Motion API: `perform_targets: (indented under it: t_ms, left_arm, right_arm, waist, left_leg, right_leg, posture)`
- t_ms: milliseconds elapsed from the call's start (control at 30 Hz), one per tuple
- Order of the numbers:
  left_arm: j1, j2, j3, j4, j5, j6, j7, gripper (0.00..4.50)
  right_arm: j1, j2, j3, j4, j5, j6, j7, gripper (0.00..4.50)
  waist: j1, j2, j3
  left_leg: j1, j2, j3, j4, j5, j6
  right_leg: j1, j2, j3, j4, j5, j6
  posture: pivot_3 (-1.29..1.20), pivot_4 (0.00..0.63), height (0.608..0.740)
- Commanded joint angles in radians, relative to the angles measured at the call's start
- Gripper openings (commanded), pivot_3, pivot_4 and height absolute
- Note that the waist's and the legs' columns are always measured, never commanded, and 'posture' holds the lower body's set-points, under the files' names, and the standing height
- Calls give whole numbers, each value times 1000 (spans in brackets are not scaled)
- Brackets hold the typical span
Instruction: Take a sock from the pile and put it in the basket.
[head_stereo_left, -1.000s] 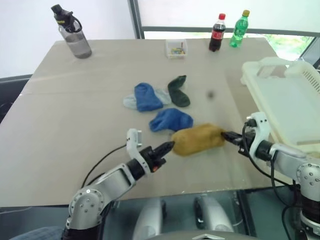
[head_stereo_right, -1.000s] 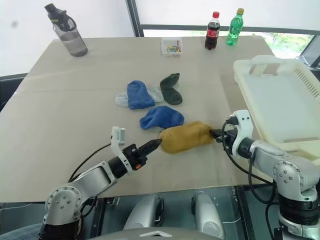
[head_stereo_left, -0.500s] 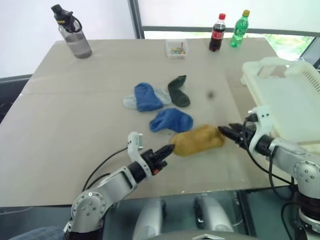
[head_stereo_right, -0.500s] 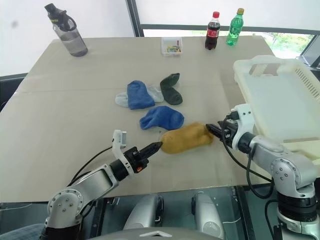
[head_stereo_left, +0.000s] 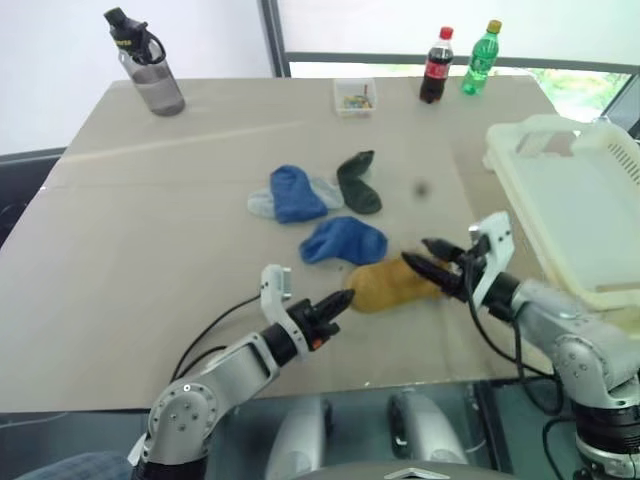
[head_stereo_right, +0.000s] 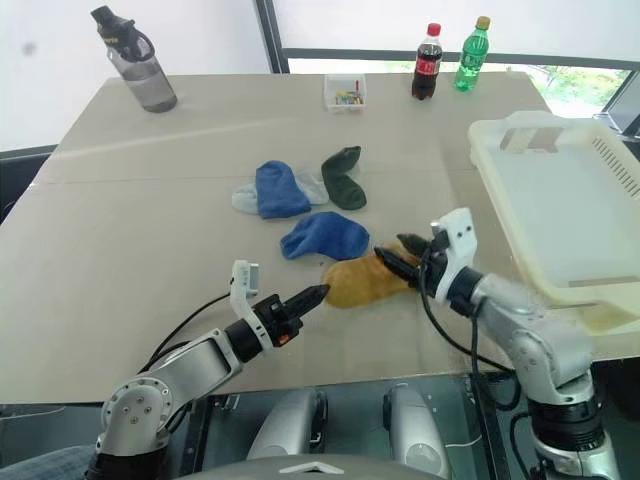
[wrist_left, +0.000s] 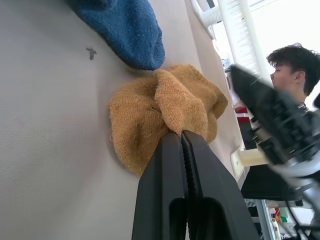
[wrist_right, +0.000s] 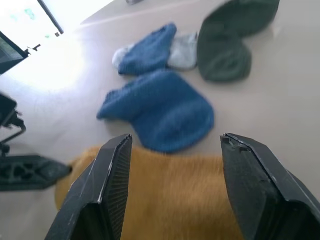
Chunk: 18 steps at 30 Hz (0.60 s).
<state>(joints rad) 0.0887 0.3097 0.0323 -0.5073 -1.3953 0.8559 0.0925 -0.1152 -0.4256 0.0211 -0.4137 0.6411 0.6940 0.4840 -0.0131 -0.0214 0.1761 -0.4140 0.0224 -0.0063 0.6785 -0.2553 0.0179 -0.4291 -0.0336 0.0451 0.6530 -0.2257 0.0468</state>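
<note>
Right pincer (head_stereo_left: 428, 257) has spread over mustard sock (head_stereo_left: 388, 285) (left pincer (head_stereo_left: 344, 298) pinching).

head stereo pair overlooking table (head_stereo_left: 150, 250); close wrist views

The left arm rises from the lower left of the head view, bent at the elbow, its forearm slanting up and to the right toward the middle of the frame. A white bracket and a black cable sit on its wrist. The left claw (head_stereo_left: 341, 298) has its two black fingers pressed flat together, and its tip pinches a fold of the yellow sock (wrist_left: 165, 107).

The right arm comes in from the lower right, forearm slanting up and to the left. The right claw (head_stereo_left: 430, 258) has its fingers spread wide apart, tips pointing left, at the opposite end of the same sock.
</note>
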Motion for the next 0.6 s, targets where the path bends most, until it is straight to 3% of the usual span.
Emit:
perform_targets:
  t_ms: [33,200,267,300,467,600]
  left_arm:
    - [9,-9,-6,-39,3,-17,3,0]
    - [19,-17,9,-31,-4,-31,17,0]
    - [25,-1,22,-31,11,-34,6,607]
    - [30,6,28,-34,6,-33,0,686]
    - [44,24,44,-33,0,-34,12,2795]
    - [38,21,60,-7,-16,-36,24,2795]
  right_arm:
    - [17,-10,42,62,-84,-88,45,2848]
    - [37,-9,96,210,-229,-171,23,2848]
    - [50,11,92,204,-226,-184,26,2899]
    - [55,15,94,198,-229,-187,26,2899]
    - [70,39,94,173,-230,-186,24,2899]
    - [80,56,90,158,-231,-186,27,2899]
  waist:
    - [0,0,0]
    - [-1,-1,-3]
    - [-1,-2,-3]
    - [-1,-2,-3]
    - [0,-3,-4]
    - [0,-3,-4]
  left_leg:
    - [0,0,0,0,0,0]
    - [1,0,0,0,0,0]
    - [4,0,0,0,0,0]
    - [6,0,0,0,0,0]
    - [17,1,-2,-6,0,0]
    - [17,1,-2,-9,0,0]
  right_leg:
    - [0,0,0,0,0,0]
    - [1,0,0,0,0,0]
    - [4,0,0,0,0,0]
    - [6,0,0,0,-1,2]
    - [17,0,0,-8,-3,4]
    - [16,0,0,-10,-2,3]
  posture:
    - [0,150,740]
    - [0,150,740]
    - [0,150,740]
    - [0,150,740]
    - [0,150,740]
    - [0,150,740]
